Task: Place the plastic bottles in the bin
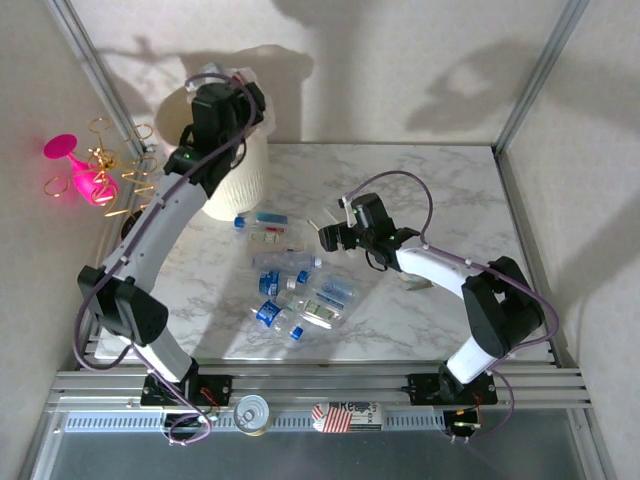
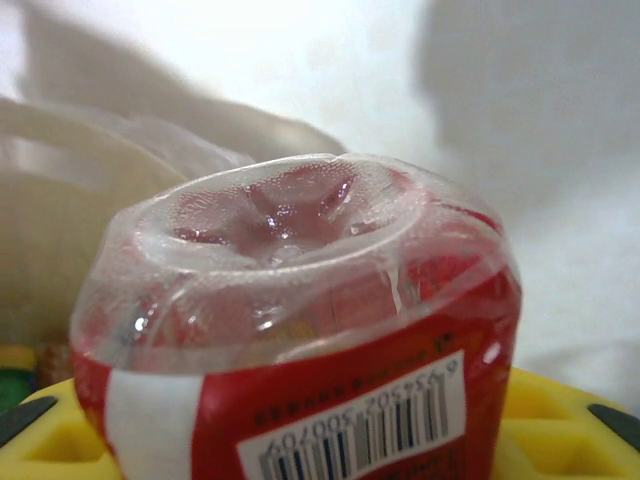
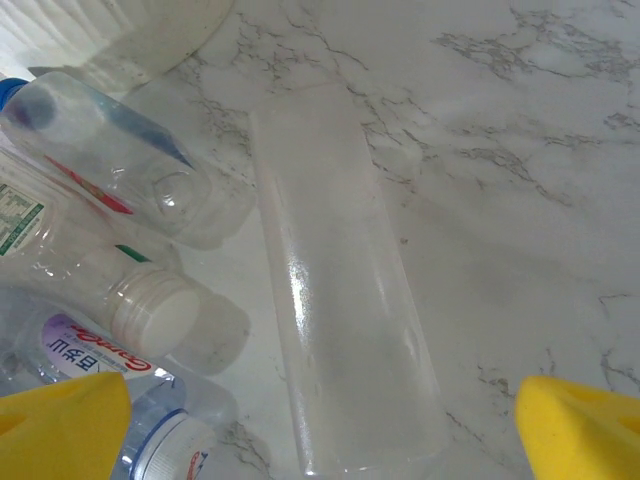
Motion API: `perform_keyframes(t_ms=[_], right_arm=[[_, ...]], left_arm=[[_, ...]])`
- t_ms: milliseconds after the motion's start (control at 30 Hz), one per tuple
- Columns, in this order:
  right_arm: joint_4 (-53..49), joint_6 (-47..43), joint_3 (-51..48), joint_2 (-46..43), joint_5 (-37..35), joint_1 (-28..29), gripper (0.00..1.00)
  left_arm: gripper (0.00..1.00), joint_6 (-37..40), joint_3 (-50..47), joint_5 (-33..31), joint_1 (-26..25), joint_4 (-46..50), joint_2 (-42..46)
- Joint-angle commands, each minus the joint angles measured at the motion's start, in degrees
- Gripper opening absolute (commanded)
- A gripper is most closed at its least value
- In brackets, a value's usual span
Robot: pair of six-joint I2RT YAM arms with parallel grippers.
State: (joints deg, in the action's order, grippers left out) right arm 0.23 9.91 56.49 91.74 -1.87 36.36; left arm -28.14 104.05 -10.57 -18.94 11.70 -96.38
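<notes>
In left fingers (image 2: pixel 565 415), red bottle (image 2: pixel 300 300) clamped, cap end cut off; bin (image 1: pixel 240 185) mouth largely hidden under arm (image 1: pixel 165 215). Above counter (image 3: pixel 520 200), right fingers (image 3: pixel 585 430) held wide apart, empty.

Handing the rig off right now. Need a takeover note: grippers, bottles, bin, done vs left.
Left gripper: shut on a red-labelled clear plastic bottle, held over the tall cream-white ribbed bin; not released.
Right gripper: open over the marble table, above a flat clear plastic strip beside the pile.
Bottles: a cluster of clear, blue- and white-capped bottles lies loose on the table between the arms.
Done: one bottle is at the bin; what is already inside cannot be told.
Left: drop that bottle, then clear the cluster.
</notes>
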Motion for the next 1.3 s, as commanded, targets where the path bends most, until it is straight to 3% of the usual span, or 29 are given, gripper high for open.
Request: perform_keyframes(t_ms=[0, 267, 733, 800, 900, 967, 1167, 1267], right_arm=[[-0.23, 1.01, -1.81, -2.07, -0.49, -0.15, 0.99], [-1.01, 1.37, -3.38, -4.13, -1.85, -0.15, 0.99], [-1.9, 1.81, -4.89, -6.73, -3.44, -0.15, 0.99], [-1.82, 1.93, -5.41, -7.33, -3.82, -0.15, 0.99], [-1.48, 2.0, -6.12, -8.06, -4.16, -0.1, 0.99], [-1.37, 1.96, -6.22, -8.16, -4.11, -0.14, 0.99], [-1.46, 2.21, -5.56, -7.29, -3.86, -0.14, 0.99], [-1.2, 2.22, -4.72, -6.78, -3.67, -0.31, 0.99]], left_arm=[[0.42, 3.59, 6.57, -1.38, 3.69, 4.4, -2.98], [0.42, 8.65, 17.48, -6.48, 9.19, 9.69, -11.45], [0.48, 12.17, 14.71, -11.8, 10.94, 10.33, -18.72], [0.55, 11.68, 13.67, -12.23, 11.03, 9.92, -18.46], [0.76, 10.69, 13.02, -11.91, 11.01, 9.72, -17.68], [0.85, 10.12, 13.05, -11.27, 10.94, 9.71, -16.99], [0.99, 9.88, 12.61, -8.26, 9.92, 8.67, -12.29], [1.0, 10.26, 10.73, -6.19, 8.8, 6.98, -8.47]])
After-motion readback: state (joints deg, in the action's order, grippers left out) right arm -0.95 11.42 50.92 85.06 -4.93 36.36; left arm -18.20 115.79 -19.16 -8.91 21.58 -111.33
